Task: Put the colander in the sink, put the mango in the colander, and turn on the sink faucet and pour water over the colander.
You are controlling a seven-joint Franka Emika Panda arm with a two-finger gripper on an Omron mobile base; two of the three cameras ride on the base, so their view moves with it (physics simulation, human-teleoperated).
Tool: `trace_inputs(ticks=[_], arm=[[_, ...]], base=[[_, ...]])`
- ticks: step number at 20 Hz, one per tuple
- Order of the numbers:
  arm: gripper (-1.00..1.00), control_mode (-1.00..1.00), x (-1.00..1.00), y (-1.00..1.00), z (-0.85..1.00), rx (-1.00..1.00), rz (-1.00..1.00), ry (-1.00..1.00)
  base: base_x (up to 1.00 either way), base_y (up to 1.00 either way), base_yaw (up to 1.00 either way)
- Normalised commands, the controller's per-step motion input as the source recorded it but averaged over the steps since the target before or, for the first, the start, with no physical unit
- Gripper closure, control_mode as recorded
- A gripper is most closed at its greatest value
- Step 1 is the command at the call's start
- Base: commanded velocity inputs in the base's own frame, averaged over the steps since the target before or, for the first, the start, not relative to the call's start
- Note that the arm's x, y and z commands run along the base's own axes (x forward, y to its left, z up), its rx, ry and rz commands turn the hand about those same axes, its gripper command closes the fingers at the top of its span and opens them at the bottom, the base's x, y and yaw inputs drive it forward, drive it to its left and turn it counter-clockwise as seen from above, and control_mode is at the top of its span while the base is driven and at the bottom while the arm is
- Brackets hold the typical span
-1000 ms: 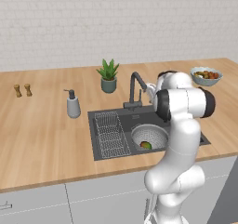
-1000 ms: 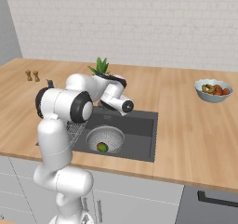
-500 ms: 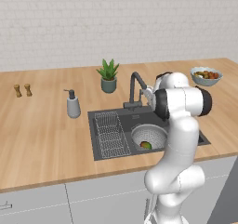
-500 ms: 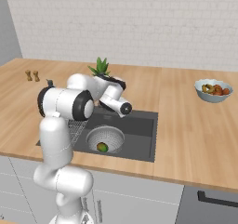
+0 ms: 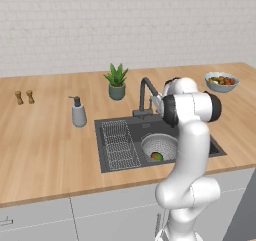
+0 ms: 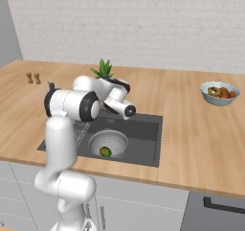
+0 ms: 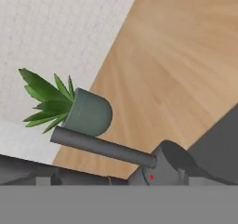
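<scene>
The pale perforated colander (image 5: 161,144) (image 6: 111,140) sits in the right part of the dark sink (image 5: 116,166) (image 6: 142,138). The small red-green mango (image 5: 157,156) (image 6: 105,151) lies inside it. The dark gooseneck sink faucet (image 5: 144,92) stands at the sink's back edge, and no water runs from it. My gripper (image 5: 157,103) hangs right beside the faucet, above the colander, mostly hidden by my own arm. In the hand view the faucet's side lever (image 7: 103,147) and its body with a red dot (image 7: 163,168) lie very close. The faucet's body shows between the jaws, which stand open.
A wire rack (image 5: 120,145) fills the sink's left part. A soap dispenser (image 5: 78,112) stands left of the sink, and a potted plant (image 5: 117,81) (image 7: 86,111) behind the faucet. A fruit bowl (image 5: 221,81) (image 6: 220,92) sits far right, two small shakers (image 5: 25,97) far left.
The hand has edged slightly toward the faucet. The colander and the mango have not moved.
</scene>
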Motion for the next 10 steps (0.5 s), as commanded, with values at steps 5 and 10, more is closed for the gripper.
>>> trace_inputs(ticks=[5, 10], arm=[[-1.0, -1.0, 0.22, 0.0, -0.09, 0.0, 0.0, 0.02], [-1.0, -1.0, 0.24, 0.01, -0.08, 0.0, 0.0, 0.03]], base=[[0.0, 0.0, 0.0], [0.0, 0.0, 0.0]])
